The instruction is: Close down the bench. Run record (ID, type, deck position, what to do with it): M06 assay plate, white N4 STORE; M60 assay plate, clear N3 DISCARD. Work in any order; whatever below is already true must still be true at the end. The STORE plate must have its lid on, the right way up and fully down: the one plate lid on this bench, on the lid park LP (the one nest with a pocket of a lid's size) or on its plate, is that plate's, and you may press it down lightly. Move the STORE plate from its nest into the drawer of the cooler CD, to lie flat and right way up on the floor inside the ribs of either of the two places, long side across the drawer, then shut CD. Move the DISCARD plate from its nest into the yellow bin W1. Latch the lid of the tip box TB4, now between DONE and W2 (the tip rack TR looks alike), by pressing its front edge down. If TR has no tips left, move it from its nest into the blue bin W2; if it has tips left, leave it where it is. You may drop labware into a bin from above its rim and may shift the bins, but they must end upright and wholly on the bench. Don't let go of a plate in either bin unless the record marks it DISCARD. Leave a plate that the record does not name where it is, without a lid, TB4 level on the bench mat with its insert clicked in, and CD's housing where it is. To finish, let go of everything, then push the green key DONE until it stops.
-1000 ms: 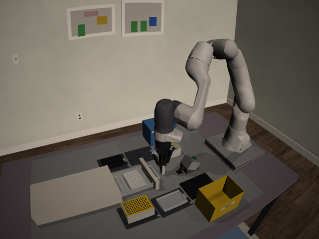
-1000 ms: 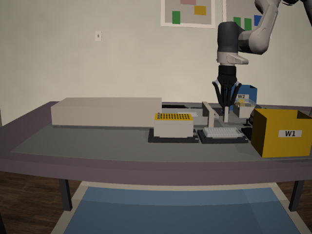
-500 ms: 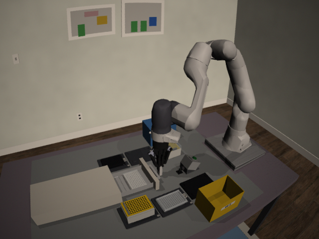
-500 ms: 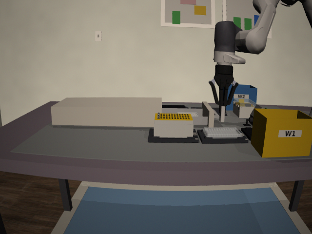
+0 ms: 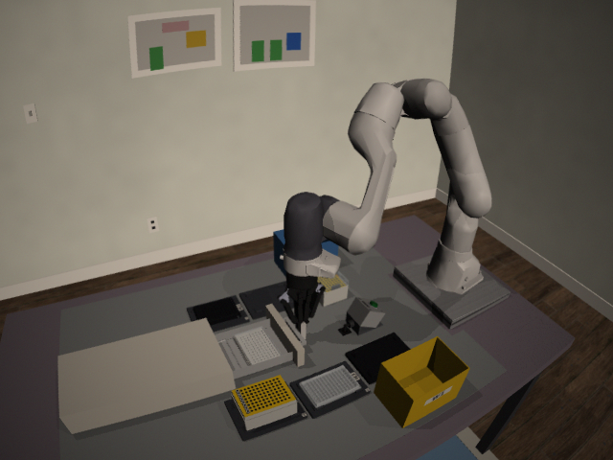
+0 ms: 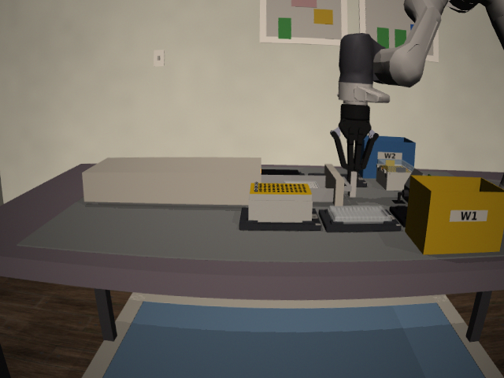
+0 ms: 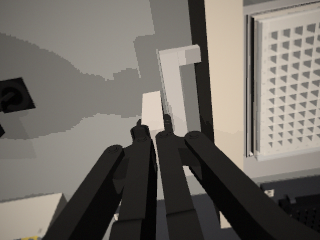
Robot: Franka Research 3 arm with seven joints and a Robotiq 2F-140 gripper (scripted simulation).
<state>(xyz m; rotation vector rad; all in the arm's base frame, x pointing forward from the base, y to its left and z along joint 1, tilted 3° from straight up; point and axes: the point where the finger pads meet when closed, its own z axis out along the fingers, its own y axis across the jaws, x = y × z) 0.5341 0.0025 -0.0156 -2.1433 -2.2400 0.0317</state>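
Observation:
The cooler CD (image 5: 143, 374) has its drawer pulled out. The white plate (image 5: 257, 345) lies flat inside it and also shows in the wrist view (image 7: 285, 85). My gripper (image 5: 303, 336) is shut and empty. It points down just outside the drawer's front panel (image 5: 284, 333), next to the pale handle (image 7: 175, 90). The clear plate (image 5: 329, 384) sits in its nest near the front edge. The tip rack TR (image 5: 263, 400) with the yellow top stands left of it. The tip box TB4 (image 5: 332, 287) stands behind my gripper. The green key DONE (image 5: 374, 302) sits on its grey block.
The yellow bin W1 (image 5: 420, 379) stands upright at the front right. The blue bin W2 (image 6: 389, 156) is at the back, mostly hidden by my arm. An empty black nest (image 5: 376, 354) lies between DONE and W1. Two dark nests (image 5: 217, 310) lie behind the drawer.

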